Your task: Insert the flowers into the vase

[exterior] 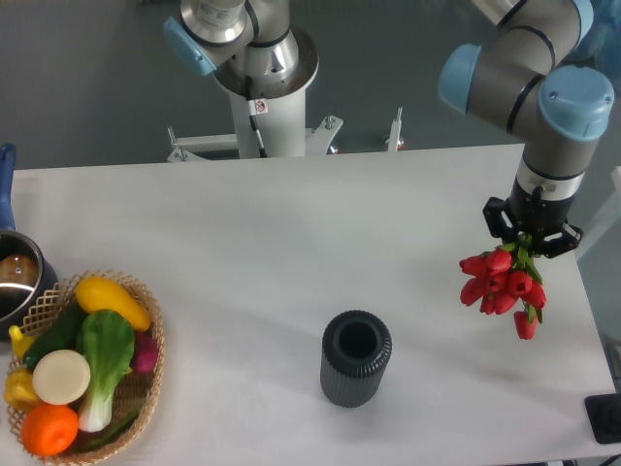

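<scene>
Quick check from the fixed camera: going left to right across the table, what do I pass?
Metal pot at the left edge → basket of vegetables → vase → flowers hanging from the pincer near the right edge.

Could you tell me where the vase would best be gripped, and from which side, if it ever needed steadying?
Grip the vase across its ribbed side wall, coming in level from its open right side. It stands upright with its round mouth facing up, so a top approach would block the opening. The hand is shut on the flowers, so it isn't free.
</scene>
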Controlling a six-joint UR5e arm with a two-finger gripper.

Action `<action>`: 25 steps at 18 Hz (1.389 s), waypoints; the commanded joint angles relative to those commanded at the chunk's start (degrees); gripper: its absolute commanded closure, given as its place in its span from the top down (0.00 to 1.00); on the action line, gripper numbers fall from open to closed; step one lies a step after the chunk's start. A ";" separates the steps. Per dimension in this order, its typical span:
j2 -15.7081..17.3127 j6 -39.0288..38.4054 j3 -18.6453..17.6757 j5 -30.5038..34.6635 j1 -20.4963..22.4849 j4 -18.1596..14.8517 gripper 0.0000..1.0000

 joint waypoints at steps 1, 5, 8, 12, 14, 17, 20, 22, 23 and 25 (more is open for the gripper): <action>0.70 0.00 0.00 -0.53 -0.09 0.09 0.00; 3.08 -0.62 -0.09 -12.01 2.36 0.09 0.00; 4.75 -3.06 -0.09 -22.65 4.04 0.26 0.00; 5.10 -9.04 0.44 -35.13 4.31 0.97 0.00; 5.10 -11.06 0.53 -40.58 4.22 0.97 0.00; 5.10 -14.49 1.66 -48.40 3.52 1.58 0.00; 4.84 -20.29 1.32 -55.36 2.12 6.83 0.00; 4.75 -22.75 1.14 -56.16 1.15 10.27 0.00; 4.66 -23.29 1.14 -57.56 0.53 11.41 0.00; 4.14 -23.20 1.14 -62.55 0.26 12.04 0.00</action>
